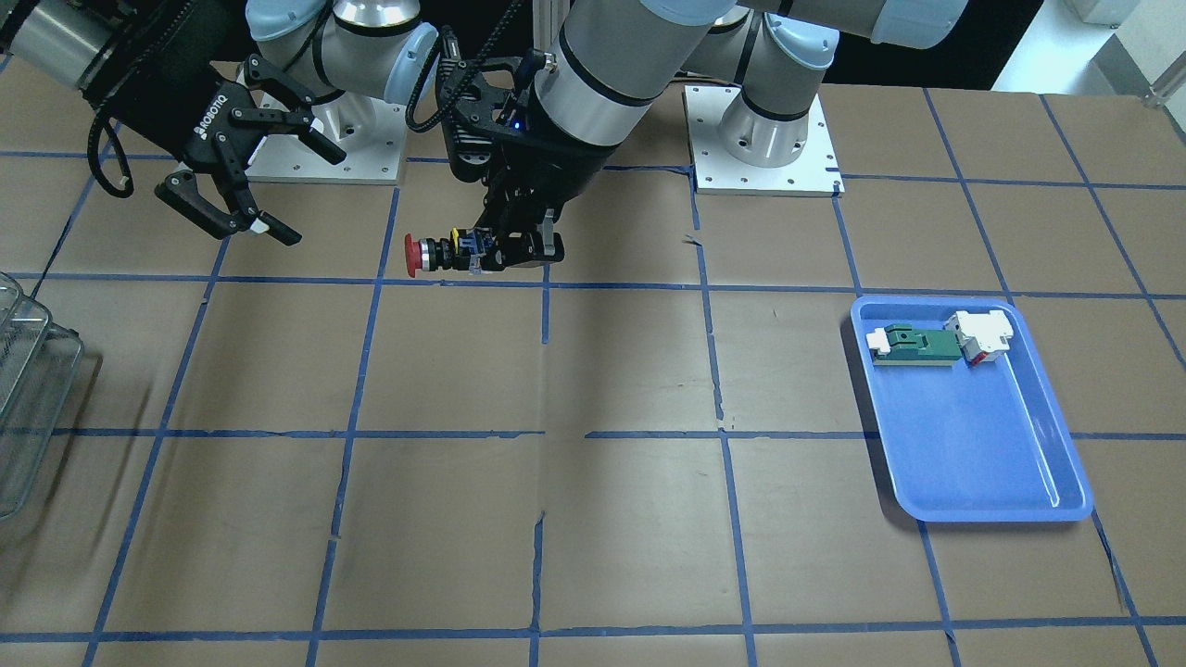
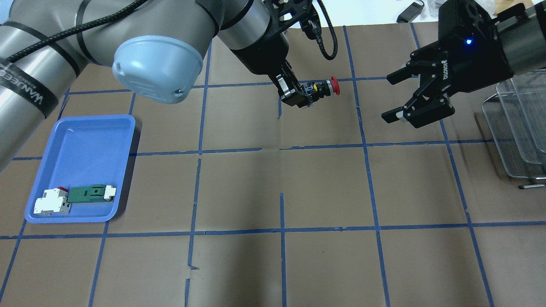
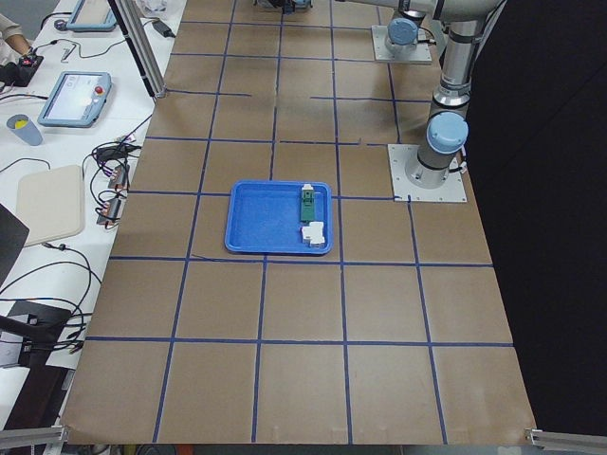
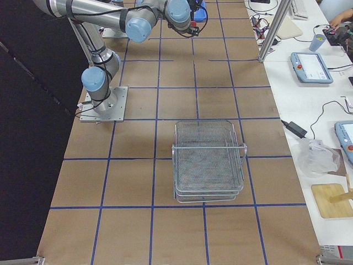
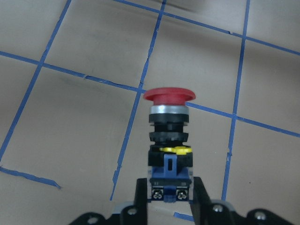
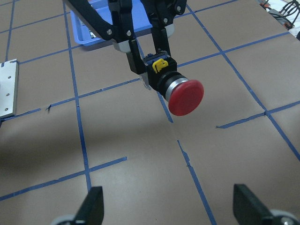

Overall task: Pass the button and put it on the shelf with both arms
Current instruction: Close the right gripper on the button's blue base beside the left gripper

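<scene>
My left gripper [image 1: 521,248] is shut on the blue block end of the button [image 1: 443,253] and holds it level above the table, red cap pointing at my right gripper [image 1: 306,195]. The overhead view shows the left gripper [image 2: 297,96], the button [image 2: 322,88] and the right gripper [image 2: 392,97], which is open and empty a short gap from the cap. The left wrist view shows the button [image 5: 168,136] between its fingers [image 5: 140,199]. The right wrist view shows the red cap [image 6: 185,96] ahead of the open fingers [image 6: 93,206]. The wire shelf [image 2: 520,123] stands at the table's right end [image 4: 208,160].
A blue plastic tray [image 2: 76,140] lies on the robot's left side and holds a green-and-white flat part [image 2: 89,194] and a white-and-red block [image 2: 51,201]. The tray also shows in the front view [image 1: 973,445]. Brown table with blue tape grid; arm base plates [image 1: 764,139] at the back.
</scene>
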You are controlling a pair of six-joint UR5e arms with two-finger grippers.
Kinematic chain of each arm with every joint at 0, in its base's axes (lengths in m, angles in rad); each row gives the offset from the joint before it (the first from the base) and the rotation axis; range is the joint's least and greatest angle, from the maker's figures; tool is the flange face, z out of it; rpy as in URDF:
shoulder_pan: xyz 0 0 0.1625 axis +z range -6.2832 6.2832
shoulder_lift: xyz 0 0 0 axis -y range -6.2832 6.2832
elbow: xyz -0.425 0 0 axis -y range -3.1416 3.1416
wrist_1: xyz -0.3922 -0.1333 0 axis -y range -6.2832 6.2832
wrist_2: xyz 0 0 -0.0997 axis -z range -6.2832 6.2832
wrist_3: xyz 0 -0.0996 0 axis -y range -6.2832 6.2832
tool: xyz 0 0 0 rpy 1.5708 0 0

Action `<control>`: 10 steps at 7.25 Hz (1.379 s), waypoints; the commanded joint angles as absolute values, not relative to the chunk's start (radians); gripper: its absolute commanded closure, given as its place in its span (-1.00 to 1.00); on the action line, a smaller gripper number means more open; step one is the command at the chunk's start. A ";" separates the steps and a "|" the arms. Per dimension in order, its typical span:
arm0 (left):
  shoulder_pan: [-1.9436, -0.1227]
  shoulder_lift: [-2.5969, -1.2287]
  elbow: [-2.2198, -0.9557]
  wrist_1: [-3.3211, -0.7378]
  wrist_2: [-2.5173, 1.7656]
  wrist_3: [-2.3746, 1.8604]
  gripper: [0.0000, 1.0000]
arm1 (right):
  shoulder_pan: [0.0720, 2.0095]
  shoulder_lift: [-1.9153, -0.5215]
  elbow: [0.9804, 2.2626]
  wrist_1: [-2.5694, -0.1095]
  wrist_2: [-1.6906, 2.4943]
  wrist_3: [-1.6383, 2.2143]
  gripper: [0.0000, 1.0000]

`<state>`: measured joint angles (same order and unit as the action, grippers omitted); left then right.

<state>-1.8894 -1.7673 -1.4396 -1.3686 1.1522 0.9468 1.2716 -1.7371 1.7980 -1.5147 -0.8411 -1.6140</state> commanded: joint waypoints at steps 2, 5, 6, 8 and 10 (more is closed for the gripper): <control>-1.890 -1.767 -1.440 -1.368 1.152 0.946 1.00 | 1.316 -1.704 1.796 -1.582 -0.835 -1.657 -0.85; -1.894 -1.764 -1.437 -1.368 1.147 0.945 1.00 | 1.385 -1.651 1.792 -1.690 -0.834 -1.634 -1.00; -1.910 -1.760 -1.439 -1.368 1.147 0.945 1.00 | 1.391 -1.651 1.792 -1.698 -0.833 -1.634 -1.00; -1.936 -1.756 -1.439 -1.368 1.150 0.946 1.00 | 1.394 -1.644 1.778 -1.706 -0.810 -1.614 -1.00; -1.939 -1.756 -1.439 -1.368 1.152 0.946 1.00 | 1.405 -1.644 1.756 -1.694 -0.811 -1.588 -1.00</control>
<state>-1.9364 -1.7569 -1.4389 -1.3683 1.1514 0.9456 1.3980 -1.6446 1.7661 -1.7008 -0.8112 -1.5995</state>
